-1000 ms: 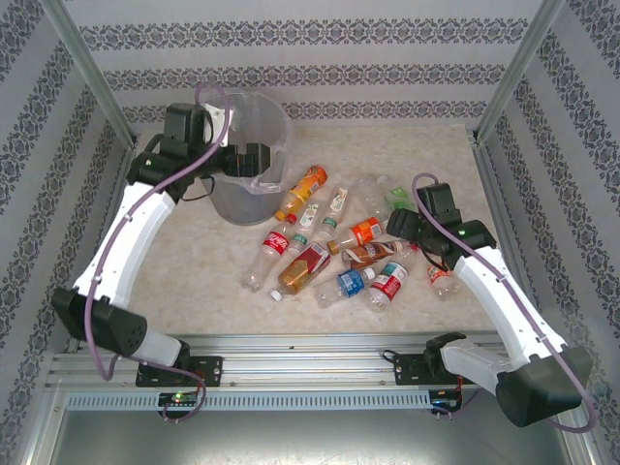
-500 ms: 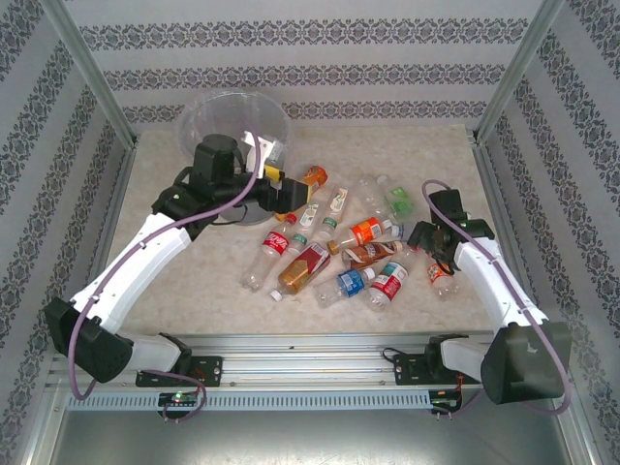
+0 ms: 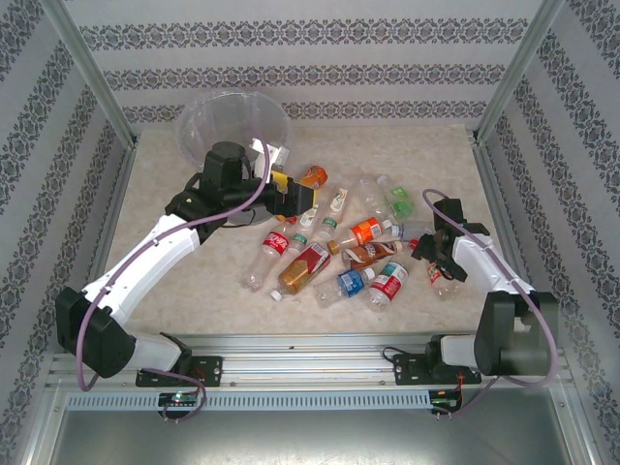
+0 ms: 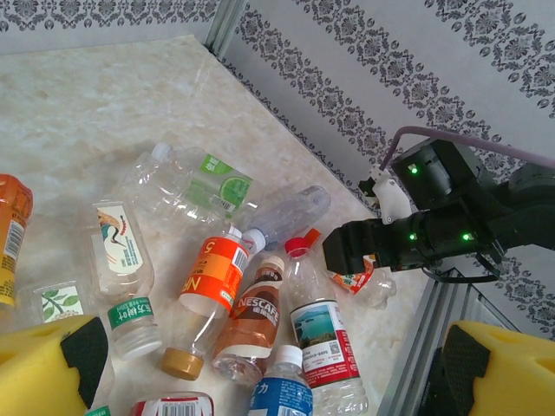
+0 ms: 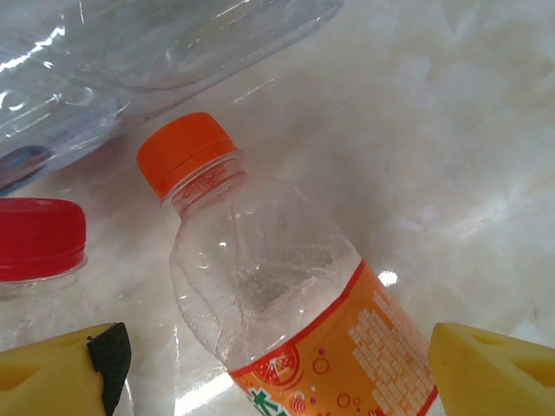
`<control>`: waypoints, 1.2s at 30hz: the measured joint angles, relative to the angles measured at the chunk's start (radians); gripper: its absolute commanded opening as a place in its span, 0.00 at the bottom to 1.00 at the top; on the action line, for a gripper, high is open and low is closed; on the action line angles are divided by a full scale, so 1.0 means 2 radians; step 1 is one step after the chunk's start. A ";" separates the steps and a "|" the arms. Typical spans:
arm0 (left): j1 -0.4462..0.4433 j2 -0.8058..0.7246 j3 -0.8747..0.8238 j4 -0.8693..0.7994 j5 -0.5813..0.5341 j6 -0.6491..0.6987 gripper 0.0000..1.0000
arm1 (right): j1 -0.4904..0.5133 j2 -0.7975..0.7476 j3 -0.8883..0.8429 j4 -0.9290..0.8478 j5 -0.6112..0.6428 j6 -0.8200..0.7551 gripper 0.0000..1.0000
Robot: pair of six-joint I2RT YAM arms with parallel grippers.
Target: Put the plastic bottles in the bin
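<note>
With right jaws wide, straddled orange-capped bottle [image 5: 286, 329] on bench [image 5: 451, 130]; seemingly empty, so light, slick, crushable; best pinched across labelled middle.

Your right gripper [image 5: 277, 374] is spread wide, its yellow pads [image 5: 487, 374] in the two bottom corners. Between them lies the orange-label bottle [image 5: 286, 299], flat on the pale marbled desk [image 5: 451, 130], orange cap [image 5: 186, 152] pointing up-left, and neither pad touches it. To its left you see a red cap [image 5: 39, 238] on a second clear bottle, mostly cut off. A bigger clear bottle [image 5: 156, 43] lies across the top left, label not readable
</note>
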 measured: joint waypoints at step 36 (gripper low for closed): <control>0.000 0.019 -0.007 0.012 0.005 -0.001 1.00 | -0.013 0.033 0.005 0.005 -0.031 -0.014 0.57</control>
